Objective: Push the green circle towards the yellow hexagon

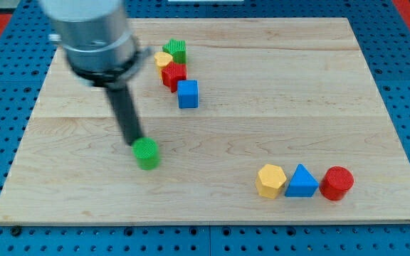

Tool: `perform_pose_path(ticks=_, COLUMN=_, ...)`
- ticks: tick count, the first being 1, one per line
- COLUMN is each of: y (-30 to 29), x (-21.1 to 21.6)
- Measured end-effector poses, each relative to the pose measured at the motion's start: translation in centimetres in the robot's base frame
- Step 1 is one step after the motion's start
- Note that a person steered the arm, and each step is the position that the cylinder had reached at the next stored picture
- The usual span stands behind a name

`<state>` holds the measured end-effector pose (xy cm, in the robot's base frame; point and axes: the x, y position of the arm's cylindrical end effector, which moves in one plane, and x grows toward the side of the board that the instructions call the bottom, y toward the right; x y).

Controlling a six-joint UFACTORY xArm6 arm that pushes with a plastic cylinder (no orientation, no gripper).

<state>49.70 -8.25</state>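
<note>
The green circle (146, 153) lies left of the board's middle, toward the view's bottom. My tip (134, 141) touches or nearly touches its upper left edge, the rod rising up and left from there. The yellow hexagon (270, 180) sits at the lower right, far to the right of the green circle. It is the left end of a row with a blue triangle (302, 182) and a red circle (337, 183).
Near the view's top is a cluster: a green block (176, 50), a yellow block (163, 59), a red block (174, 74) and a blue cube (188, 94). The wooden board (276, 85) lies on a blue pegboard surface.
</note>
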Motion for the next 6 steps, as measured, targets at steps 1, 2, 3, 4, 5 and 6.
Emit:
perform_pose_path(ticks=1, y=-0.8, x=0.9)
perform_pose_path(ticks=2, y=-2.8, x=1.0)
perform_pose_path(ticks=3, y=0.4, x=2.9)
perform_pose_path(ticks=4, y=5.4, x=3.3)
perform_pose_path(ticks=5, y=7.1, x=3.7)
perform_pose_path(ticks=6, y=0.6, x=6.9)
